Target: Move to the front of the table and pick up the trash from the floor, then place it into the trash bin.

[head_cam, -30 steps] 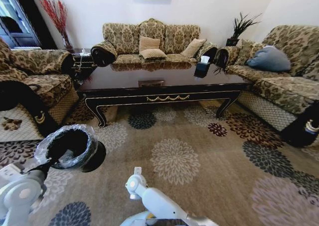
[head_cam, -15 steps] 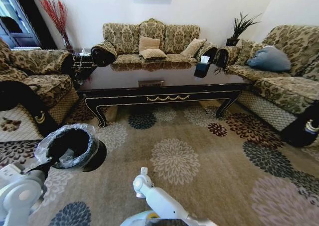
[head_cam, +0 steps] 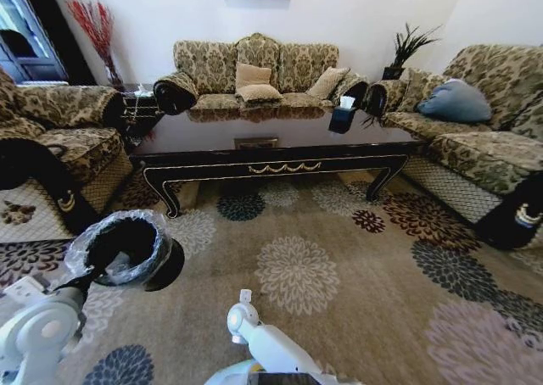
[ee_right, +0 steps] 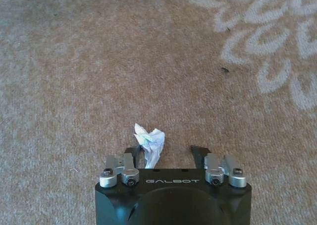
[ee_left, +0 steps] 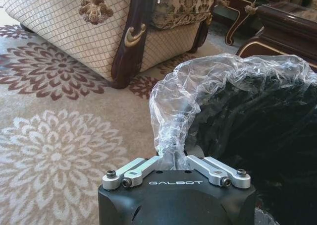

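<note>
Right pincer [ee_right: 168, 153] open — tissue [ee_right: 149, 144] between fingers, seemingly touching one | carpet [ee_right: 74, 61]

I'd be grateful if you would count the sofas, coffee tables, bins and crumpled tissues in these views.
sofas: 3
table: 1
bin: 1
tissue: 1
Total: 6
</note>
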